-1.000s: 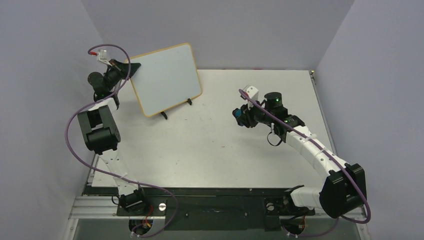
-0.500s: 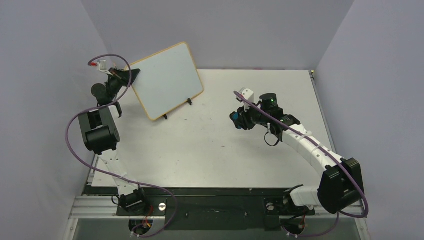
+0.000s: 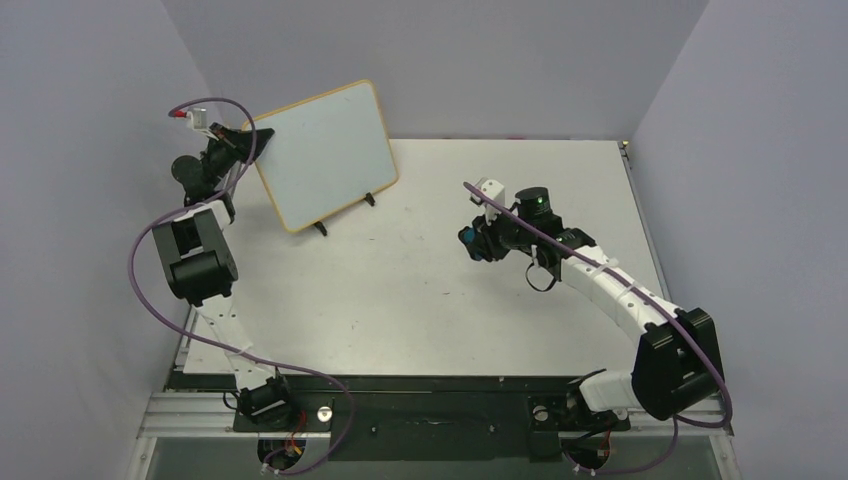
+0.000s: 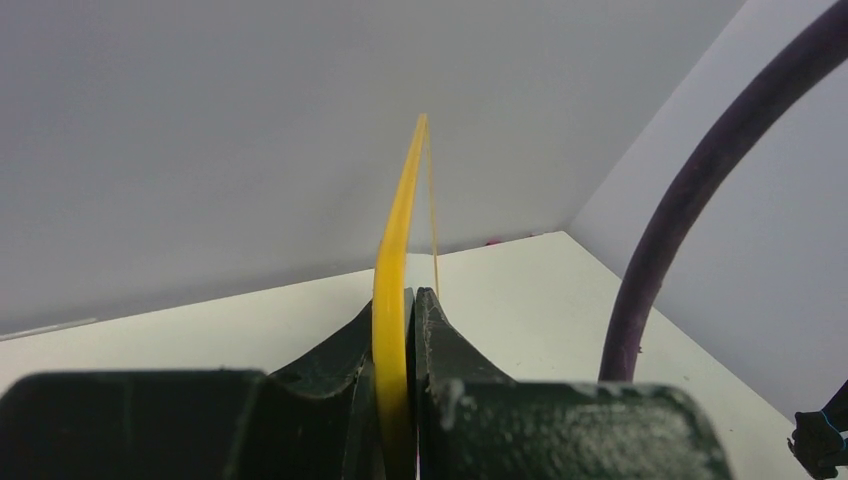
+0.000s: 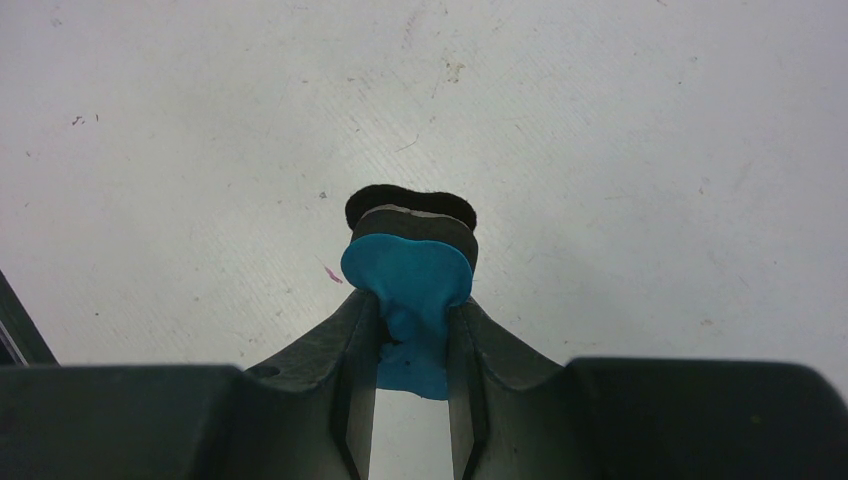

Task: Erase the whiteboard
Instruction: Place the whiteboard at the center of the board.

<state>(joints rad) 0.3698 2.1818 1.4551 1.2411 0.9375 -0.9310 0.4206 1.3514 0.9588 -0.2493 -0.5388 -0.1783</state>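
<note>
A: Starting with the whiteboard (image 3: 325, 155). Found over the far-left part of the table (image 3: 420, 300), propped steeply, glossy face turned toward the table's middle. No writing visible on it.

B: Confirmed. Also spotted the two feet of a black wire stand (image 3: 320, 229) below its lower edge, on the side nearer the table's middle. Cannot tell whether touching the table or just above it.

A: On to the left gripper (image 3: 260, 133). Reaching in from the table's left edge, clamped on the board's upper-left border.

B: Checked from the wrist. Left fingers (image 4: 345, 345) almost fully closed, pinching the thin tan-yellow frame (image 4: 398, 230) from both sides, one pad against each face. Seen edge-on there, rising straight out from between the tips toward the table's far edge.

A: Noted a purple cable (image 4: 680, 200) curving past on the right of that view.

B: Now the right gripper (image 3: 470, 242). Hanging over the table's middle-right, well apart from the board, tips pointing toward the table's left side.

A: Closed hard on a small blue eraser (image 5: 410, 275). Squeezed out of shape between the right fingers (image 5: 355, 340), bulging past the tips, with a dark layer at its far end.

B: Scuffed white table top behind it. Not touching it.
</note>
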